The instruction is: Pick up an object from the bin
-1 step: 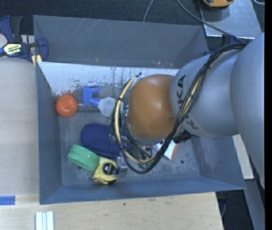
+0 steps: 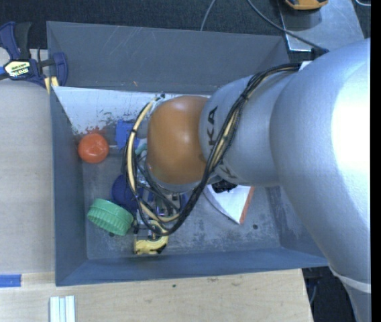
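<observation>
Gripper (image 2: 149, 233) low beside green ribbed lid (image 2: 110, 217), bin front-left; open/closed, I couldn't tell. Judged grasp step; nxt: secure grip, lift.

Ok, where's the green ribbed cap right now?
In the camera view, the green ribbed cap lies on the floor of the bin at lower left, below the orange ball, beside a dark blue round piece, left of a small yellow piece.

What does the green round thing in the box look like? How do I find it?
Look in the grey bin, at its lower left corner in the camera view. Below the orange ball and beside a dark blue piece lies the green lid. It is the only green thing, round with a ridged edge.
</observation>
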Tool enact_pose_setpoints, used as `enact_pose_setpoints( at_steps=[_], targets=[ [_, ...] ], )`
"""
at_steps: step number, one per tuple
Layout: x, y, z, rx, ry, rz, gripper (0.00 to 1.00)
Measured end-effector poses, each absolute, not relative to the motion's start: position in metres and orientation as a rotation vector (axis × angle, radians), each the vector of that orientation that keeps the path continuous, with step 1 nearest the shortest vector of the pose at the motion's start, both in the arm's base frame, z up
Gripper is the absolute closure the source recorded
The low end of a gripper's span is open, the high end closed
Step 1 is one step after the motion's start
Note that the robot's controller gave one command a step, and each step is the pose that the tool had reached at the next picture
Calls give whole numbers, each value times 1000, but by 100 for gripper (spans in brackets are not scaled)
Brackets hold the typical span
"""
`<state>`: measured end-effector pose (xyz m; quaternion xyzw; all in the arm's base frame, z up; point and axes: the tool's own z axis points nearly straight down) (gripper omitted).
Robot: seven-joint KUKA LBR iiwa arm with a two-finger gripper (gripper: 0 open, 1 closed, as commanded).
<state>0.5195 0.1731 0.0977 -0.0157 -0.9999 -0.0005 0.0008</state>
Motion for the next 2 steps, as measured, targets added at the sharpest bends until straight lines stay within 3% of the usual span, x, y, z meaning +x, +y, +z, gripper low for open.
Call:
enact_pose_setpoints(
  at_steps=[1,2],
  targets=[
    [514,139,113,-330,-3123,0,0],
    [500,89,113,-462,-3105,5,0]
  ],
)
